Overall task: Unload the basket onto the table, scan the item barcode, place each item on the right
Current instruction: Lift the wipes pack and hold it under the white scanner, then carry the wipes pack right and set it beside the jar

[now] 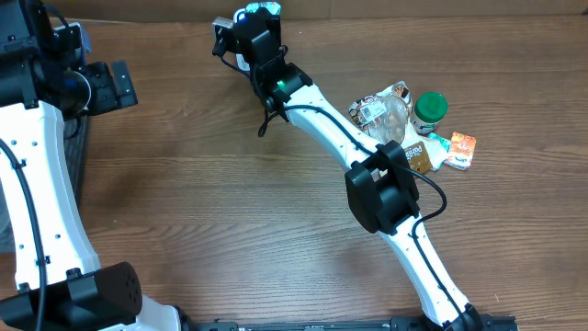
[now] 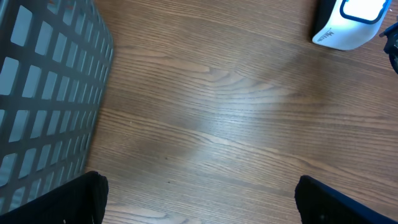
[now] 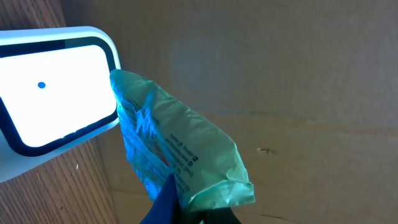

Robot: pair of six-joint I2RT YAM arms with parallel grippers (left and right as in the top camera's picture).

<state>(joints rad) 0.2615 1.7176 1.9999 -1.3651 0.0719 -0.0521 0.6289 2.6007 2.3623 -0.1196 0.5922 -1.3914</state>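
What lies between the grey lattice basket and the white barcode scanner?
In the left wrist view, only bare brown wooden table separates the grey lattice basket from the white barcode scanner.

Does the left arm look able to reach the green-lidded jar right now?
Probably not directly: the left gripper sits open at the far left, and the right arm stretches diagonally across the table between it and the jar.

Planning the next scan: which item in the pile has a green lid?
The round jar; the others, like the orange packet, are flat wrappers.
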